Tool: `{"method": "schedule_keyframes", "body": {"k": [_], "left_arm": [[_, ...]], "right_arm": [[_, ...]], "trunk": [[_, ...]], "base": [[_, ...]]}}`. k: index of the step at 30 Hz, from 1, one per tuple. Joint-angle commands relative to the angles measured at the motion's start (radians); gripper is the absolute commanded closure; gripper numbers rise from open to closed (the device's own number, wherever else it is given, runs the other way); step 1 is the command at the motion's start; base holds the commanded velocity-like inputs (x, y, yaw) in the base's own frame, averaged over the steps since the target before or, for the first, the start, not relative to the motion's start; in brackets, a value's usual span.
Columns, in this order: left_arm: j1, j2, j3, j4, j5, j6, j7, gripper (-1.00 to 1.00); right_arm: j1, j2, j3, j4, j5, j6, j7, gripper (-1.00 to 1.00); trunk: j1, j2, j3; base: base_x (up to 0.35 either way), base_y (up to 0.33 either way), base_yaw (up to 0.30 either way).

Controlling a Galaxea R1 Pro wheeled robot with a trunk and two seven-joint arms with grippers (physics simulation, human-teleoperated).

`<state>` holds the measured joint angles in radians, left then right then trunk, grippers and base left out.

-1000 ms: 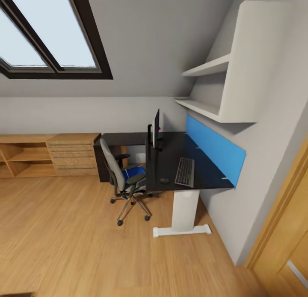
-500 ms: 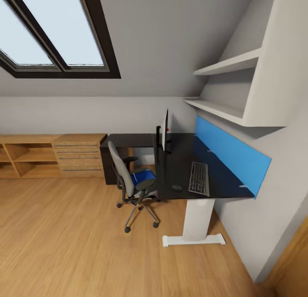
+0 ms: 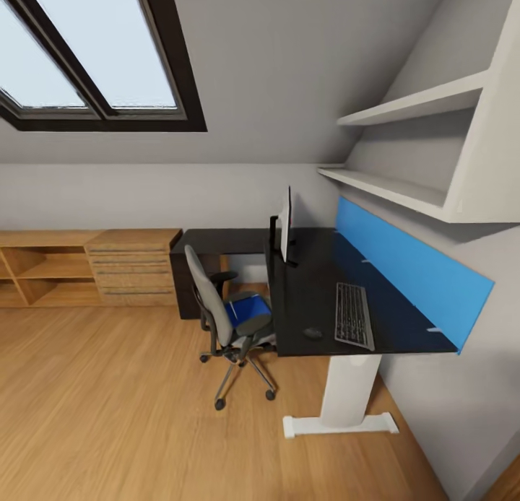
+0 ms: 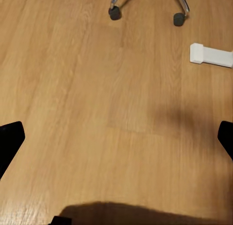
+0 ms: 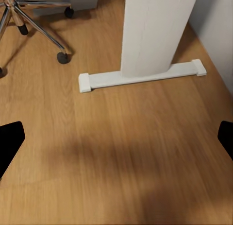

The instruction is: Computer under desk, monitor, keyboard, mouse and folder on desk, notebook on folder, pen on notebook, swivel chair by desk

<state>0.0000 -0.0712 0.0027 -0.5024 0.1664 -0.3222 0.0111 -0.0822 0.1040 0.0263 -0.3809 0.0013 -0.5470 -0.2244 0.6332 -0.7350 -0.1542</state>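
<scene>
Folder (image 3: 249, 311) on swivel chair (image 3: 224, 317), far off.

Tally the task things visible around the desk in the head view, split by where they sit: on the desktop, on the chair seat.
On the desktop: 3, the monitor, keyboard, mouse
On the swivel chair seat: 1, the folder
Total: 4

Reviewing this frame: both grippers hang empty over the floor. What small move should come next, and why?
Probably roll the base closer to the swivel chair. The blue folder lies on its seat, apart from both arms, while the keyboard and mouse already sit on the desk. Both wrist views show wide-apart fingertips over bare floor.
</scene>
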Motion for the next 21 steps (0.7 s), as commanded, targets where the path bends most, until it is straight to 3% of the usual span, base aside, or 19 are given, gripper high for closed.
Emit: {"method": "schedule_keyframes", "body": {"k": [1, 8, 21], "left_arm": [[0.0, 0.0, 0.0, -0.001, 0.004, -0.001, 0.001, -1.0], [0.0, 0.0, 0.0, -0.001, 0.004, -0.001, 0.001, -1.0], [0.0, 0.0, 0.0, -0.001, 0.004, -0.001, 0.001, -1.0]], "right_arm": [[-0.001, 0.0, 0.003, 0.0, 0.0, -0.002, -0.006, -1.0], [-0.001, 0.0, 0.003, 0.0, 0.0, -0.002, -0.006, -1.0], [-0.001, -0.001, 0.004, 0.004, 0.0, -0.002, -0.006, -1.0]], "trunk": [[0.001, -0.001, -0.001], [0.001, -0.001, -0.001], [0.001, -0.001, -0.001]], "base": [[0.303, 0.009, 0.0], [0.178, 0.003, 0.0], [0.018, 0.0, 0.0]]}}
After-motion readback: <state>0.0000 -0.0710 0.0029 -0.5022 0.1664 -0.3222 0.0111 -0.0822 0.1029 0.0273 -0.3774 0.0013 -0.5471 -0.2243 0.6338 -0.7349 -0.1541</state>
